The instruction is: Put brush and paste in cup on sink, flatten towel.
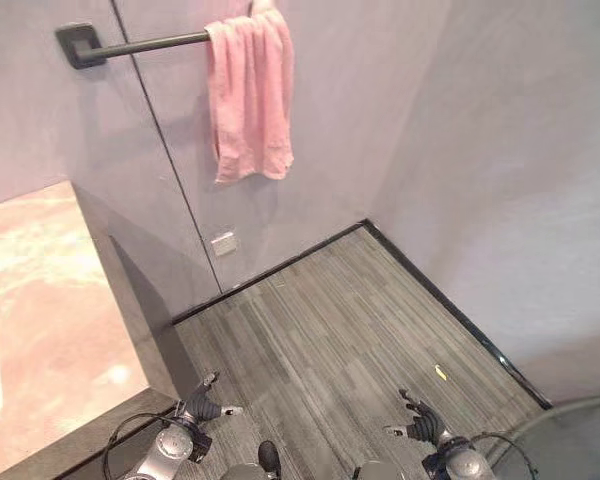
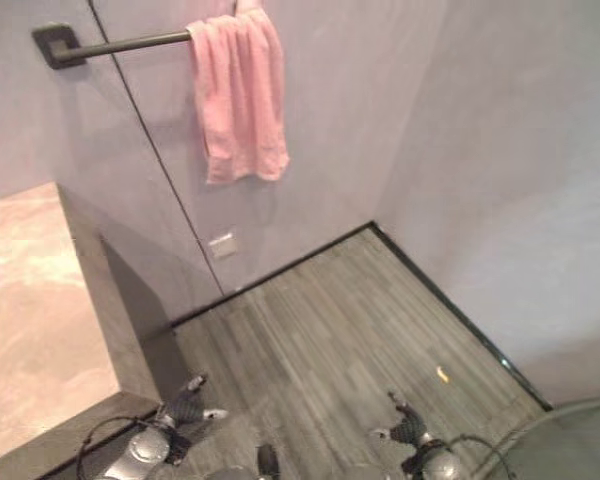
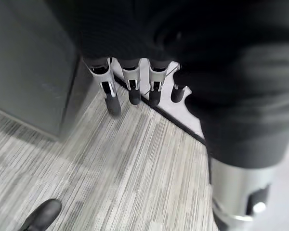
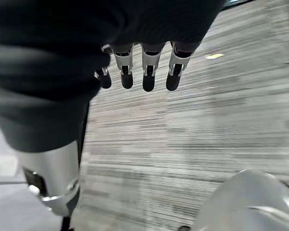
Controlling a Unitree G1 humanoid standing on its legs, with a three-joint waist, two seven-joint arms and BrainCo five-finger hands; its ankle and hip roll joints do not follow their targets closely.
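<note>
On the rail (image 1: pixel 150 44), the towel (image 1: pixel 248 95) hangs bunched, top cut off.

At upper left I see a dark wall rail (image 1: pixel 140 45) on the grey wall (image 1: pixel 380 110). A small pale wall plate (image 1: pixel 224 243) sits near the striped grey floor (image 1: pixel 330 320); a yellow scrap (image 1: pixel 440 372) lies lower right.

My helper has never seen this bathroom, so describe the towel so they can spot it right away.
Start at the grey wall above the wood-look floor, and find the dark bar fixed high on it. The towel hangs bunched over the bar's end. It is the one pink, soft thing against grey surfaces, well above the pale wall plate.
</note>
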